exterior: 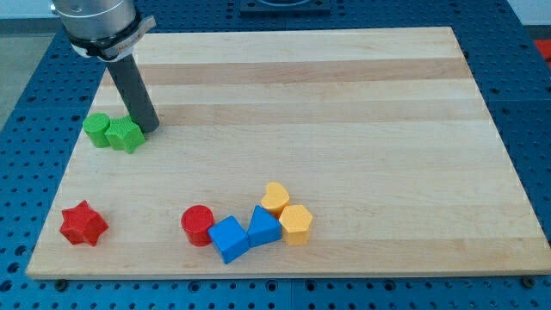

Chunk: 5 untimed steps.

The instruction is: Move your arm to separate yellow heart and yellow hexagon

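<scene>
The yellow heart (275, 197) and the yellow hexagon (295, 224) lie touching near the view's bottom centre, the heart above and slightly left of the hexagon. My tip (150, 128) is far away at the view's upper left, just right of the green star block (125, 135). The rod slants up to the arm's flange at the top left corner.
A green round block (97, 128) touches the green star's left side. A blue triangle block (264, 228) sits against the yellow pair, with a blue cube (228, 239) and a red cylinder (197, 226) to its left. A red star (83, 224) lies at the bottom left.
</scene>
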{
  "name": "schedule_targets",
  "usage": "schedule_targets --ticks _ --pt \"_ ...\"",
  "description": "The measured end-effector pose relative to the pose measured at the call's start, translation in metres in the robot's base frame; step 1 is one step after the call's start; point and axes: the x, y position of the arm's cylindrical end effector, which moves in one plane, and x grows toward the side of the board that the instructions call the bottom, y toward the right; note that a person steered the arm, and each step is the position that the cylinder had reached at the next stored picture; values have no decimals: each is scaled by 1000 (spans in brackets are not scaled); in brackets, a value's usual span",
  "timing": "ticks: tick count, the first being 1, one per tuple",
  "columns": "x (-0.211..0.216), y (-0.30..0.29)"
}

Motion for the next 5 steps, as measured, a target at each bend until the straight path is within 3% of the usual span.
schedule_targets --ticks 3,5 --pt "-7 53" --pt "-3 183"
